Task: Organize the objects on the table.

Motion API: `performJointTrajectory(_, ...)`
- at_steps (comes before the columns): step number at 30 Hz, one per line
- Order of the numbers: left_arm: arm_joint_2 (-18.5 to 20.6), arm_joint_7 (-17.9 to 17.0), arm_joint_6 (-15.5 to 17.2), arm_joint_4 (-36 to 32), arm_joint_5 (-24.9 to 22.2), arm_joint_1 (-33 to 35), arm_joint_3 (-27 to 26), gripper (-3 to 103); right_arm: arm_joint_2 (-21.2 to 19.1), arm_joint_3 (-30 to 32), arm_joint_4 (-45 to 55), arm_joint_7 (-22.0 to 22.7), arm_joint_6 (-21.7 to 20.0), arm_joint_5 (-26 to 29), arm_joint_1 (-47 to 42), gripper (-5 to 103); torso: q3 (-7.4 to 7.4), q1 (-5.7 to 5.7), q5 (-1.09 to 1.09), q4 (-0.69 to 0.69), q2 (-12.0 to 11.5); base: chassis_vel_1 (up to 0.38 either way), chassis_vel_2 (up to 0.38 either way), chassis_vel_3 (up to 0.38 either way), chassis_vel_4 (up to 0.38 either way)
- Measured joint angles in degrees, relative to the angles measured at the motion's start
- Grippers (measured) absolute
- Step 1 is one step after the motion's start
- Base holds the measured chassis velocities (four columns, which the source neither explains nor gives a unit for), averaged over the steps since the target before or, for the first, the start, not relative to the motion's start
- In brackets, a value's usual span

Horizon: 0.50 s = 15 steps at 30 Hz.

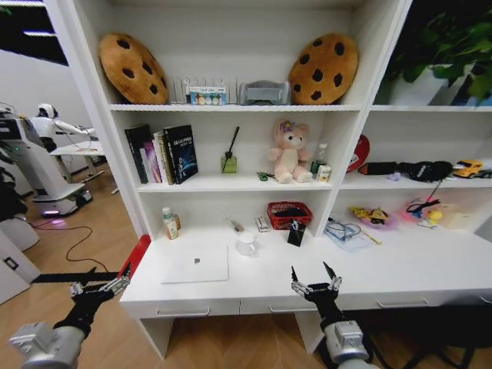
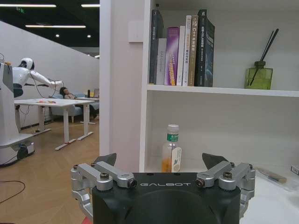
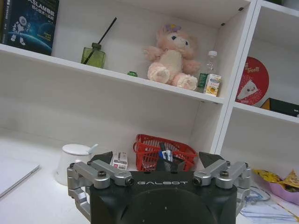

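Behind the released right tool [image 1: 315, 276] stand a mug [image 1: 247, 244] and red basket [image 1: 289, 214]; left tool [image 1: 101, 284] released too.

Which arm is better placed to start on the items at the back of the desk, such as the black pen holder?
The right. The right gripper hangs open over the table's front edge, roughly in line with the pen holder. The left gripper, also open, sits off the desk's left end.

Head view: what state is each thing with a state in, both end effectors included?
Laptop: closed, flat on the table.
Drawers: shut.
Left end effector: open, off the table's left end.
Right end effector: open, over the table's front edge.
White cup: upright.
Bottle: upright, capped.
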Motion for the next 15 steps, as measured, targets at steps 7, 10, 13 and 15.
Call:
performJointTrajectory(7,0.00,0.00,0.00,-0.01,0.00,0.00,0.00,100,-0.01,0.09,0.18,-0.06,0.00,-0.17,-0.40,100,0.00,0.00,0.03,0.00,0.00,0.311,-0.316,-0.330,0.320)
performJointTrajectory(10,0.00,-0.01,0.00,0.00,0.00,0.00,0.00,100,-0.08,0.10,0.18,-0.12,0.00,-0.28,-0.58,100,-0.01,-0.02,-0.07,0.01,0.02,0.365,-0.375,-0.317,0.362)
performJointTrajectory(13,0.00,-0.01,0.00,-0.01,0.00,0.00,0.00,100,-0.17,0.12,0.04,-0.18,0.00,-0.34,-0.74,100,0.01,-0.01,0.07,0.01,0.01,0.367,-0.376,-0.386,0.375)
performJointTrajectory(15,-0.01,-0.01,0.01,-0.01,0.00,0.00,0.00,100,-0.20,0.08,-0.09,-0.26,0.00,-0.46,-0.88,100,-0.03,-0.05,-0.07,0.01,0.05,0.357,-0.364,-0.375,0.372)
